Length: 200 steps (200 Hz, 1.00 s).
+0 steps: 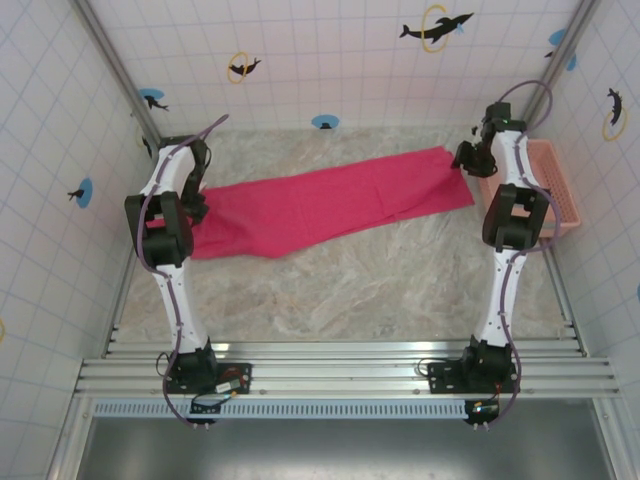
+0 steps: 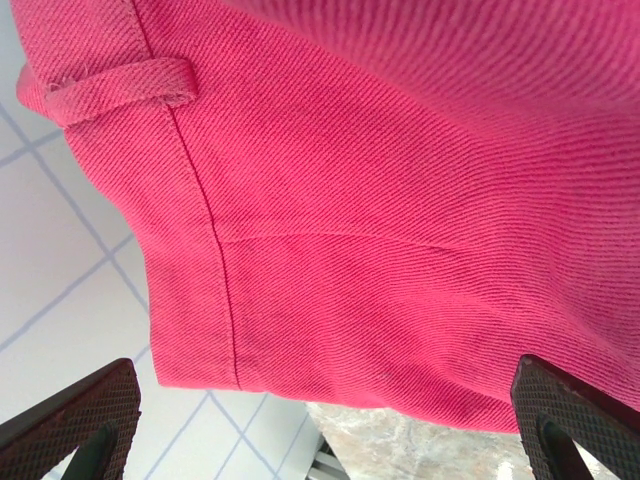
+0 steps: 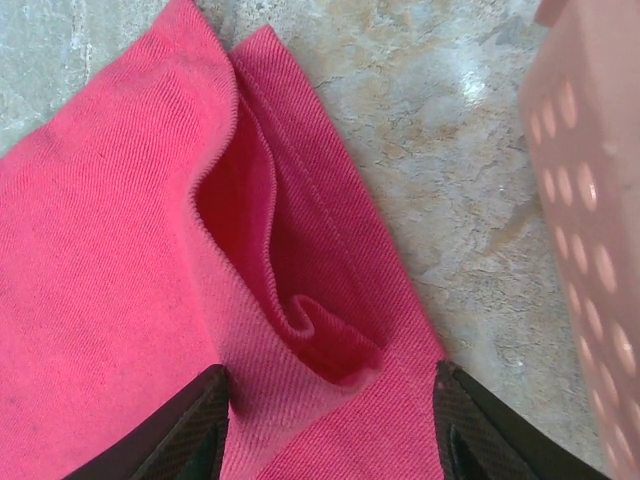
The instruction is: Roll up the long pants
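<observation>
At waistband (image 2: pixel 110 160), left gripper (image 2: pixel 320 400) spread over long pants (image 1: pixel 330 205); right gripper (image 3: pixel 330 385) spread at hem (image 3: pixel 350 250).

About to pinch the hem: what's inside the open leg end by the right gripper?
The long pants show their own inner fabric, curled into a fold; deeper inside is covered by the top layer.

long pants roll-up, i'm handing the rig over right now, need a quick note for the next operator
Left claw: open, at the waist end near the belt loop, gripping nothing.
Right claw: open, at the leg hems, gripping nothing.
Long pants: laid out lengthwise across the table, with the basket beside the hem end.
Done: pants spread out.
Left: all the rolling; no roll started yet.
</observation>
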{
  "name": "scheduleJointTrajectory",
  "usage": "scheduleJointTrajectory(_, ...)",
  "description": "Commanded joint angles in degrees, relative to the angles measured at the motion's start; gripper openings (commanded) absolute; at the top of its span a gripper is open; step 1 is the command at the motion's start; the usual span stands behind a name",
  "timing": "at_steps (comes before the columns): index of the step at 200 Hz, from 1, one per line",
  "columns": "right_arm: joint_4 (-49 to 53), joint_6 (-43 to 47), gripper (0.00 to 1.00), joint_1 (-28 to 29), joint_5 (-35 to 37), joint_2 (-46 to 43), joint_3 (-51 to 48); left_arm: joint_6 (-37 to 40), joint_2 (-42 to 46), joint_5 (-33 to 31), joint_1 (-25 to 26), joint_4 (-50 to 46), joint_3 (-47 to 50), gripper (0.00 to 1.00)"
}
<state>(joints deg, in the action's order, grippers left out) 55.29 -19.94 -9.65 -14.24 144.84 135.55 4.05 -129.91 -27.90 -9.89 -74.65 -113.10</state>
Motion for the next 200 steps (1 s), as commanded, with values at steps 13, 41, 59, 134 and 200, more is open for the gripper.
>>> scheduleJointTrajectory(13,-0.7,-1.6,0.55,0.3,-3.0,3.3,0.0,-1.0,0.0,-0.1,0.8,-2.7,-2.6,0.97)
scheduleJointTrajectory(41,-1.2,-3.6,0.46,0.6,-5.6,6.1,2.3,-1.0,-0.2,-0.5,0.9,-3.0,-3.2,0.97)
scheduleJointTrajectory(59,-1.0,-4.4,0.29,0.7,-6.8,7.6,4.6,-0.8,-0.3,-0.5,0.8,-3.1,-3.2,0.97)
scheduleJointTrajectory(134,5.7,-1.5,0.00,1.5,-1.4,-3.2,3.4,0.0,-0.2,-0.2,0.9,-2.6,-3.0,0.98)
scheduleJointTrajectory(200,14.8,-2.6,0.00,2.2,3.9,-10.2,-1.9,1.1,-0.4,1.3,0.8,-1.6,-2.7,0.98)
